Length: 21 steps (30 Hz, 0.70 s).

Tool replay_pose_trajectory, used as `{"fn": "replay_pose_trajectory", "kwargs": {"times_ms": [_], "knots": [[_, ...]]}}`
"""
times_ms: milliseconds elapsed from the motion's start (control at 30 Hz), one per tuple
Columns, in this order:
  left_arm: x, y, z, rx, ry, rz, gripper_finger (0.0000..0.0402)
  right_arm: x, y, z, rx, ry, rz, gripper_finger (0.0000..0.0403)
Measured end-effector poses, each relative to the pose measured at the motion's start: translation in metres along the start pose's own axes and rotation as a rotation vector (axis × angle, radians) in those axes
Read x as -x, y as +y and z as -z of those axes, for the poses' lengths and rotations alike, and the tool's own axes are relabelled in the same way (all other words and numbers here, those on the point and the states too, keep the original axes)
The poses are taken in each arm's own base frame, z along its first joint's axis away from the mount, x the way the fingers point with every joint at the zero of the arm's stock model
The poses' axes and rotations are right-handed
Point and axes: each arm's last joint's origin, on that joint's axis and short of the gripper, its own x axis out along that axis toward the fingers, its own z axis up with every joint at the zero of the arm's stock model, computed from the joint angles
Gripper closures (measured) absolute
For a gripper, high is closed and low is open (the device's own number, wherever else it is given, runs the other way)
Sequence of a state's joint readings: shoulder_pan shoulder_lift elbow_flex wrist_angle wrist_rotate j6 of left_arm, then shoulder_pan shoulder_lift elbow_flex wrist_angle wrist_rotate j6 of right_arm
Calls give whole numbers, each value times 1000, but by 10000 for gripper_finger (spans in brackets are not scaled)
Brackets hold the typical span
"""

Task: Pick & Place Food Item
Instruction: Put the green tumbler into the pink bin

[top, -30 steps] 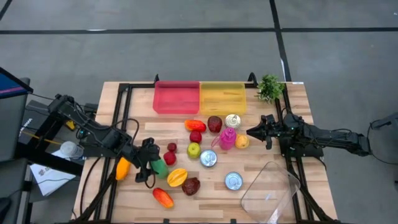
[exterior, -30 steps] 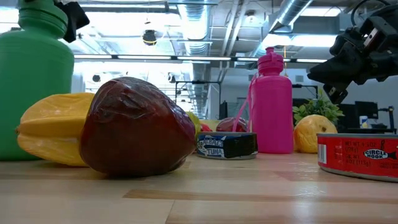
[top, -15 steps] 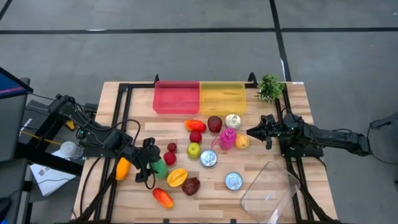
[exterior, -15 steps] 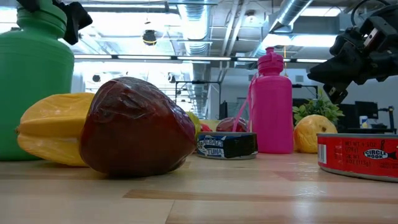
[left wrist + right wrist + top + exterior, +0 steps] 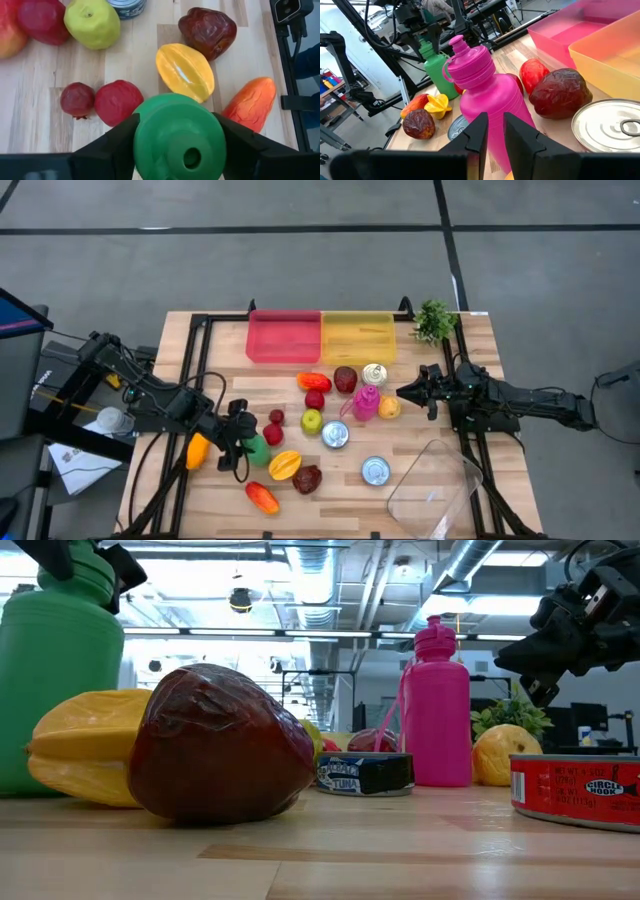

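The green bottle (image 5: 256, 447) stands upright at about eight o'clock on the table (image 5: 420, 510), just beside the star fruit (image 5: 284, 465). Its neck is hugged by the left gripper (image 5: 178, 145), one finger on each side. The bottle is judged hard, smooth and light, so the neck is the best place to hold. The right gripper (image 5: 404, 392) is slightly open and empty at three o'clock.

A small green potted plant (image 5: 434, 320) sits at the far right corner of the wooden table (image 5: 470, 360), and a clear plastic tub (image 5: 432, 480) lies tilted over the near right edge. A pink bottle (image 5: 365, 402) stands upright mid-table. Off the table's left side lies what may be a white printed sheet (image 5: 75, 463), while silver ducts (image 5: 470, 565) run overhead.
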State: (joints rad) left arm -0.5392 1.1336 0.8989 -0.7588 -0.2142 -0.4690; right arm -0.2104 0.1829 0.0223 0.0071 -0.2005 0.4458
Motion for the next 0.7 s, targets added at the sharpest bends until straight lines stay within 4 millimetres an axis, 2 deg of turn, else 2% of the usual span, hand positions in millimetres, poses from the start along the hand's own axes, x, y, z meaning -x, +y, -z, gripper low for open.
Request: {"fn": "replay_pose_trajectory", "kwargs": {"times_ms": [167, 367, 567, 700], "knots": [[4, 1, -2, 41, -29, 13, 195, 0, 0, 0, 0, 0, 0, 345], [25, 7, -1, 161, -122, 39, 197, 0, 0, 0, 0, 0, 0, 345], [57, 17, -9, 286, -356, 89, 191, 0, 0, 0, 0, 0, 0, 345], [72, 27, -12, 333, -498, 26, 191, 0, 0, 0, 0, 0, 0, 345]]}}
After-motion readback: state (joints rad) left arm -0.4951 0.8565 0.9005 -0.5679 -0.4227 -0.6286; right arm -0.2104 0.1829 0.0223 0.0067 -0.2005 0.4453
